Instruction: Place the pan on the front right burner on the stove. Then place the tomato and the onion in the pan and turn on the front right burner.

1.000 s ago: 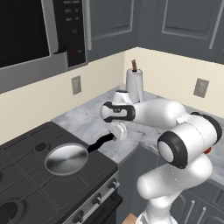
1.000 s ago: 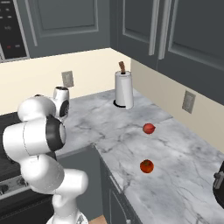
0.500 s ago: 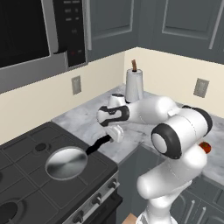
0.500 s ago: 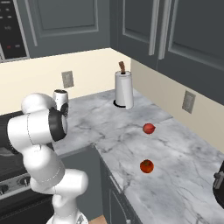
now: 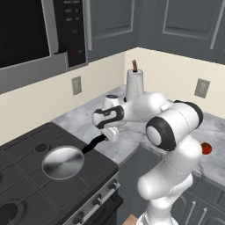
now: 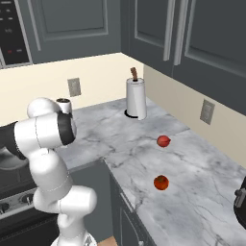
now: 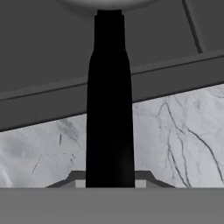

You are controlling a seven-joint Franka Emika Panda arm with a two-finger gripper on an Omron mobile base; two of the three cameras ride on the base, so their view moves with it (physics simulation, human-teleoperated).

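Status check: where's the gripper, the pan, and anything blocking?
Gripper at pan handle, grip state unclear. Pan sits over front right burner on stove. Two red items on counter, none blocking.

Grey cabinets (image 6: 149, 29) are hanging over cream walls (image 6: 103, 72), a marble counter (image 6: 192, 182) is wrapping the corner, and a microwave (image 5: 30, 35) is sitting overhead.

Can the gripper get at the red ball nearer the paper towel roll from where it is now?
Probably not yet. The gripper is over at the stove on the pan handle, while that red ball lies apart on open counter; nothing blocks it.
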